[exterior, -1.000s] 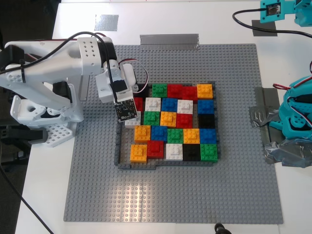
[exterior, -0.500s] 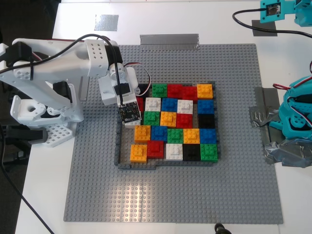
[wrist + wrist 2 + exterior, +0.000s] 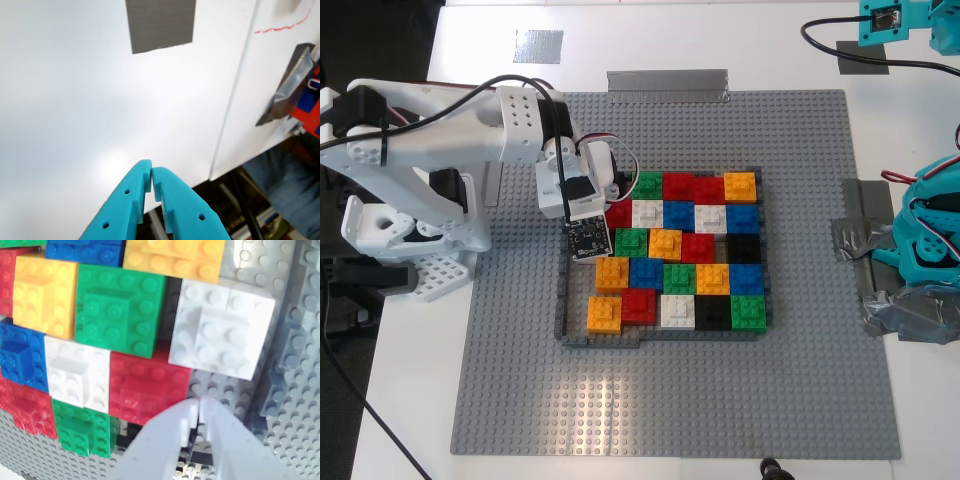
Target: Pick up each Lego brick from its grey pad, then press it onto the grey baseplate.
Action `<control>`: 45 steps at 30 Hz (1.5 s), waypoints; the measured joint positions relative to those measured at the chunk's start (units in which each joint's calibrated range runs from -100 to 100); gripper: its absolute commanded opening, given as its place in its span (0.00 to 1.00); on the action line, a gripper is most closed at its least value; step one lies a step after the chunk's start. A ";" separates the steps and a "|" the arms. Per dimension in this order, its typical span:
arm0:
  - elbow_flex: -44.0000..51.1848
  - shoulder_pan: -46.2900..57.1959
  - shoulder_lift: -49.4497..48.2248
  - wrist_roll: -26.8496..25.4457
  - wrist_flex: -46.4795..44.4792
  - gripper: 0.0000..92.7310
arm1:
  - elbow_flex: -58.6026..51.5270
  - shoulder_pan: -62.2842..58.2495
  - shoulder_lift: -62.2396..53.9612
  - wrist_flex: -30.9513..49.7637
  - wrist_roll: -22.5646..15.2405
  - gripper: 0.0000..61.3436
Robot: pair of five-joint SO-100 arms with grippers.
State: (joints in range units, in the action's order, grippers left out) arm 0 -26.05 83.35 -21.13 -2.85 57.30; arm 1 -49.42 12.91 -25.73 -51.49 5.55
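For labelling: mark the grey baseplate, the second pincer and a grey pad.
grey baseplate (image 3: 670, 400): exterior view, bare studded area below the mosaic.
second pincer (image 3: 199, 415): second wrist view, where its white tips meet.
grey pad (image 3: 160, 22): first wrist view, middle of the tape patch.

Looks like a robotics lab or maker bench. Plain white worktop (image 3: 410, 400) carrying a white 3D-printed robot arm (image 3: 430, 150) at the exterior view's left and a teal one (image 3: 930, 230) at its right, fixed with crumpled grey tape (image 3: 880, 310); loose black cables (image 3: 340, 370), exposed circuit board (image 3: 588, 235).
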 measured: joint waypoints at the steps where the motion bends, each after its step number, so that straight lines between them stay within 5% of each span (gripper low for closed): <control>1: 0.00 0.00 0.00 0.00 0.00 0.00 | 0.10 0.00 0.00 0.00 0.00 0.00; 13: 0.00 0.00 0.00 0.00 0.00 0.00 | 4.45 -1.00 -1.73 -2.98 -0.59 0.00; 29: 0.00 0.00 0.00 0.00 0.00 0.00 | 14.22 -4.82 -7.94 -20.43 -2.30 0.00; 45: 0.00 0.00 0.00 0.00 0.00 0.00 | -6.00 -11.00 -10.28 -9.01 -5.52 0.00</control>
State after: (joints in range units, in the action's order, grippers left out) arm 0 -26.05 83.35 -21.13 -2.85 57.30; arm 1 -55.42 1.91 -36.01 -60.50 0.02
